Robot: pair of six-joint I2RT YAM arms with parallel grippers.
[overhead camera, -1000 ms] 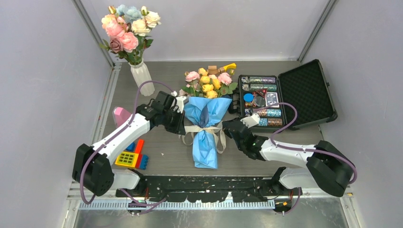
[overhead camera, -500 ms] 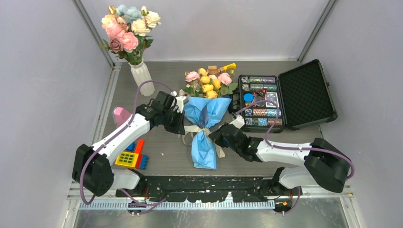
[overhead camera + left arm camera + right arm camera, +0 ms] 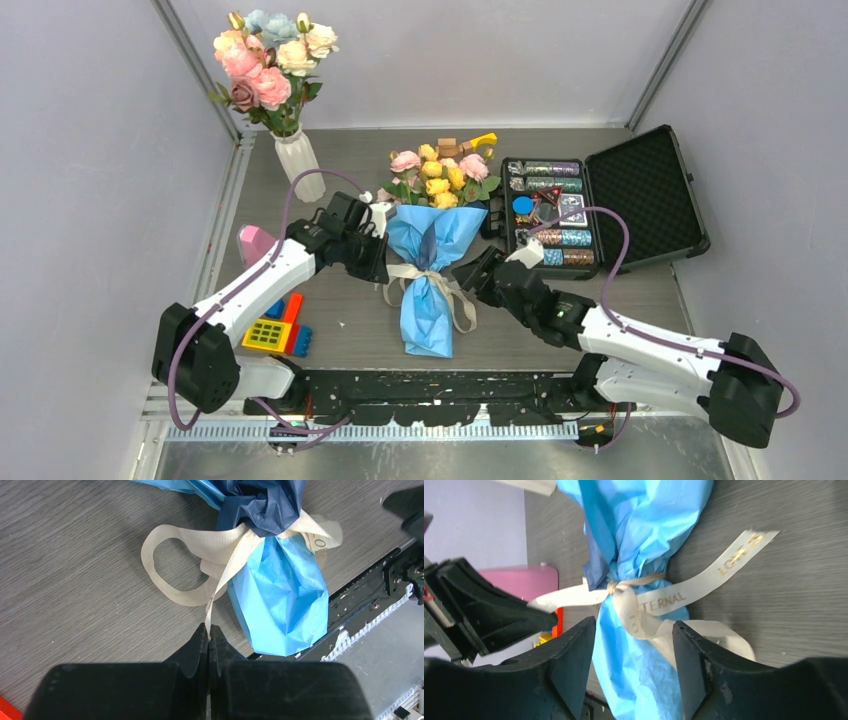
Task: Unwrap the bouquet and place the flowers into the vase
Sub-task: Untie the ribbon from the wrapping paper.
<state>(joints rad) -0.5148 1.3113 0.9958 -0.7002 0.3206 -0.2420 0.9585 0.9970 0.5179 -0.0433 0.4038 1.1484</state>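
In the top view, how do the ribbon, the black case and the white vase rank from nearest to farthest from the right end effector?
1. The ribbon, directly left of the right end effector.
2. The black case, behind it to the right.
3. The white vase, far back left.

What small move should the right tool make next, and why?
Probably lower and close the right tool on the cream ribbon lying between its open jaws. The left tool pinches one ribbon end, and the bouquet is not yet untied.
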